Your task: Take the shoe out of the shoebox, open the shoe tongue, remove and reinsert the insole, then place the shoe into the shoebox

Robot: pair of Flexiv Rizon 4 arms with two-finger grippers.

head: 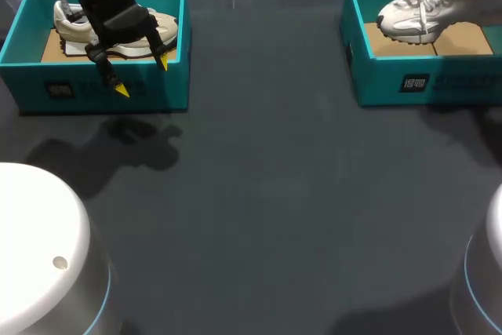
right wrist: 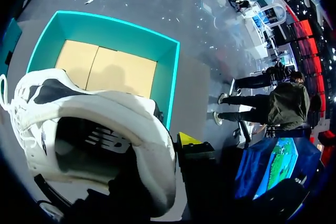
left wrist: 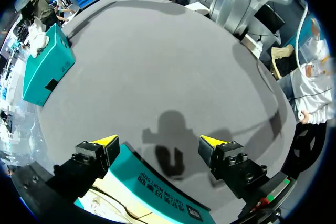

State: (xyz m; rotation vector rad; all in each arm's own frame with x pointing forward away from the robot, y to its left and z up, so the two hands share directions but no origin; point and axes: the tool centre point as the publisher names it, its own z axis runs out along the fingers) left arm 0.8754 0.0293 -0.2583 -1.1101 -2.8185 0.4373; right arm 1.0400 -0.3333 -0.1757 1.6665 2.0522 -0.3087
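A white shoe (head: 423, 9) hangs tilted above the right teal shoebox (head: 423, 80), heel raised, toe low over the cardboard floor (right wrist: 105, 66). My right gripper (right wrist: 173, 146) is shut on the shoe's heel collar (right wrist: 157, 145); one yellow fingertip (right wrist: 189, 140) shows outside the heel and the other is hidden inside the shoe. A beige shoe (head: 118, 33) lies in the left teal shoebox (head: 47, 88). My left gripper (head: 143, 76) hovers open over that box's front wall (left wrist: 157, 184), holding nothing.
The two boxes stand at the table's far left and far right, with dark grey tabletop (head: 267, 178) between them. White round robot bases (head: 39, 241) sit at the near left and the near right corner (head: 490, 272).
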